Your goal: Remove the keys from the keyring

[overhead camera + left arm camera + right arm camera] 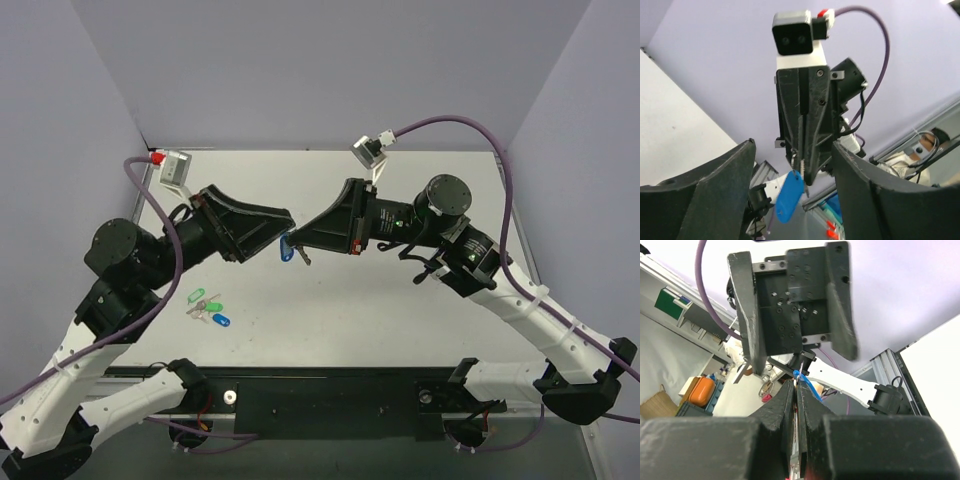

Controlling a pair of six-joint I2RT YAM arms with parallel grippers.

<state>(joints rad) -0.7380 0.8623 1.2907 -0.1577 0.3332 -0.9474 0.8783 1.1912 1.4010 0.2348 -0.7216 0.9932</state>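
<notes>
Left gripper (274, 236): jaws spread wide, holding nothing, raised above the tabletop (360, 310) and facing the right gripper.
Right gripper (297, 243): jaws closed tight at the tip on the keyring (789, 196), whose blue tag hangs free below them, in the air between the left jaws.
Key (303, 258): thin silver-grey sliver at the same tip, just beside the tag; its attachment is too small to tell.
Bunched green and blue tags (207, 306): lying on the tabletop, near the left arm.
</notes>
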